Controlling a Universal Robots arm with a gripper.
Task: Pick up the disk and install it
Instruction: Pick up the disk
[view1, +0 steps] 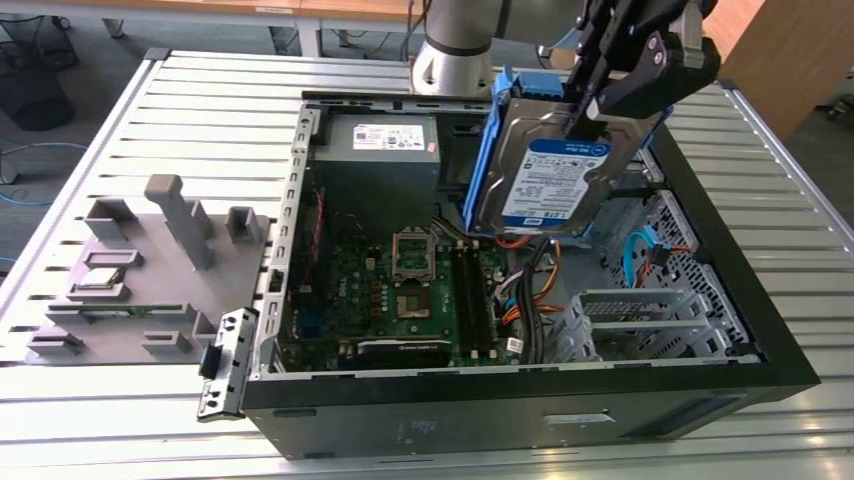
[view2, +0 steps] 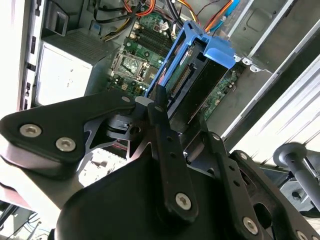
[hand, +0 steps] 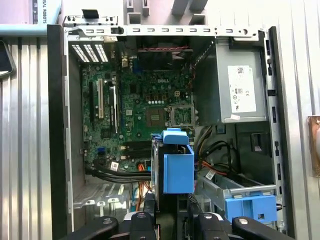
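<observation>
The disk (view1: 554, 185) is a silver-grey drive with a blue-and-white label in a bright blue bracket. It hangs upright above the open computer case (view1: 534, 395), over the far right part of its interior in the exterior view. My black gripper (view1: 591, 108) is shut on its upper edge. In the second wrist view the fingers (view2: 161, 112) clamp the disk (view2: 200, 80), with the motherboard beyond it. The first wrist view shows the disk (hand: 177, 165) edge-on just past the gripper (hand: 172, 219), over the cables and drive bay.
Inside the case lie a green motherboard (view1: 400, 290), a grey power-supply box (view1: 380, 150), orange and blue cables (view1: 641, 250) and a metal drive cage (view1: 641, 320). A second blue bracket (hand: 250, 207) sits in a bay. A grey parts fixture (view1: 147, 260) stands at the exterior view's left.
</observation>
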